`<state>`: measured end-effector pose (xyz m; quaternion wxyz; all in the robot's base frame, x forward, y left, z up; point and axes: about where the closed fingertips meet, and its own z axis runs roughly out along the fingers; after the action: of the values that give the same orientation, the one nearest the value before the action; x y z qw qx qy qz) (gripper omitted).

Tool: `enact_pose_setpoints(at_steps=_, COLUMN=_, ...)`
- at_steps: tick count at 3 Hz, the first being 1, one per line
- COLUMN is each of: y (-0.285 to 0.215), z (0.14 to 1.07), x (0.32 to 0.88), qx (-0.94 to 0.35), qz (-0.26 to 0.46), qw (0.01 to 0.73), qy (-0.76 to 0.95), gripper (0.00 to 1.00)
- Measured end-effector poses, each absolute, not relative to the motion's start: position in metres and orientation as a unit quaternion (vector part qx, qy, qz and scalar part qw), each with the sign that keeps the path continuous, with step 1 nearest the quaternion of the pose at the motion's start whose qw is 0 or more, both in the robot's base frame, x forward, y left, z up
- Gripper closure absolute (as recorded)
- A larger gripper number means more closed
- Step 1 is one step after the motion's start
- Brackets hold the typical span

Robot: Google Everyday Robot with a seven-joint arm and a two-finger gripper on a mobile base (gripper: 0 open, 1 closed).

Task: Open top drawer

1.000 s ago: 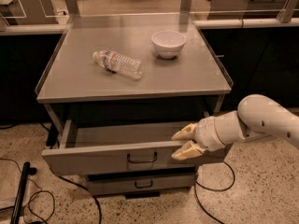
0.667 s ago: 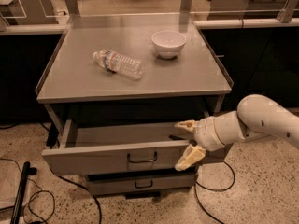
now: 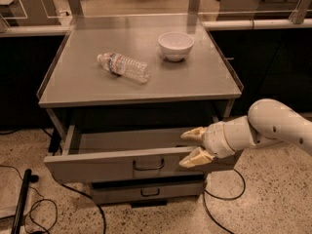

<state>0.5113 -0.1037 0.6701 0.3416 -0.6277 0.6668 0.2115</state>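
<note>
Grey metal top drawer [image 3: 97,165] stands pulled out beneath the tabletop [image 3: 195,82], its shallow tray exposed and its dark loop handle [image 3: 148,165] facing forward. The gripper [image 3: 191,146] sits at the drawer front's right end, fingers spread apart and clamped on nothing. On the tabletop are a plastic bottle [image 3: 124,67] lying on its side and a white bowl [image 3: 176,45].

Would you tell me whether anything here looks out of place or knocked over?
Only the water bottle: it lies on its side on the cabinet top, left of the upright white bowl. The gripper sits open at the right end of the pulled-out top drawer.
</note>
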Motion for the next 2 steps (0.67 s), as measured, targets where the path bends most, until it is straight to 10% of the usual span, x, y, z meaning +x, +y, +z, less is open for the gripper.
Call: enact_pose_setpoints(at_steps=2, y=-0.1235, z=0.6683, x=0.4747, qx=-0.621, qz=0.218, qw=0.335, qy=0.674, gripper=0.87)
